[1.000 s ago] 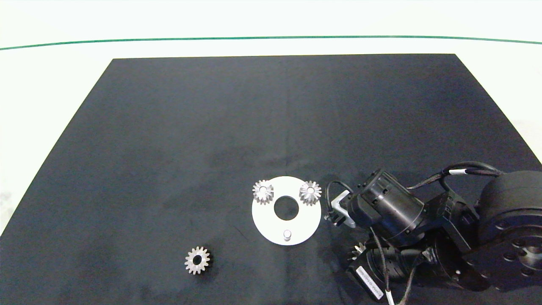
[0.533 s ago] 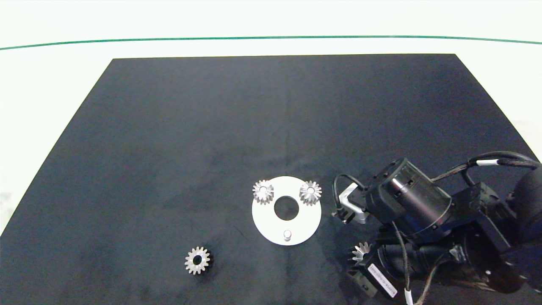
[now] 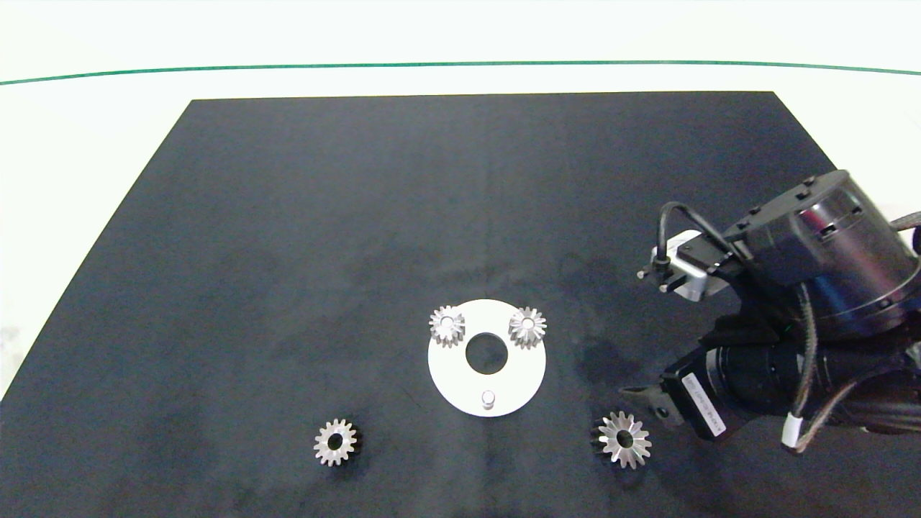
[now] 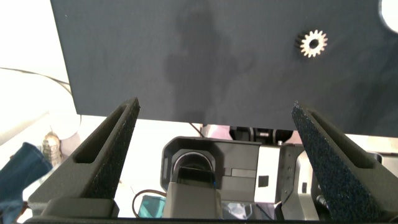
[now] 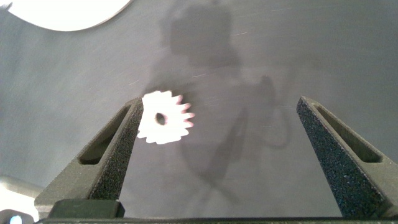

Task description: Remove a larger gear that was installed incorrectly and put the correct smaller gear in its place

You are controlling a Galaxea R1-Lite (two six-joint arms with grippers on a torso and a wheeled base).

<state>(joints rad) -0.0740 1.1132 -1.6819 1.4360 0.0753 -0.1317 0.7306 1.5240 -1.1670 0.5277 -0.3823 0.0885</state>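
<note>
So the larger gear (image 3: 624,439) is lying flat on the black mat (image 3: 360,216) that covers the desk, off the white disc (image 3: 460,381) and down to its right near the front edge of the mat. The right gripper (image 5: 217,155) is hanging over that spot with its jaws spread wide and nothing in them; in the right wrist view the star-shaped gear (image 5: 165,117) sits on the mat just beside one jaw, not touching either one, and the arm's shadow falls across the mat next to it. In the head view the right arm comes in from the right edge and the gear lies clear of it, just below its tip. The white disc has a big centre hole, two little gears on pegs at its far side (image 3: 447,325) (image 3: 527,327), and one bare peg (image 3: 488,397) at the near side. The smaller gear (image 3: 335,442) is flat on the mat well to the left of the disc, near the front edge, well apart from the right gripper. The left gripper (image 4: 214,130) is back off the front edge of the mat, jaws wide apart and empty, and the smaller gear shows up far off in its wrist view.
</note>
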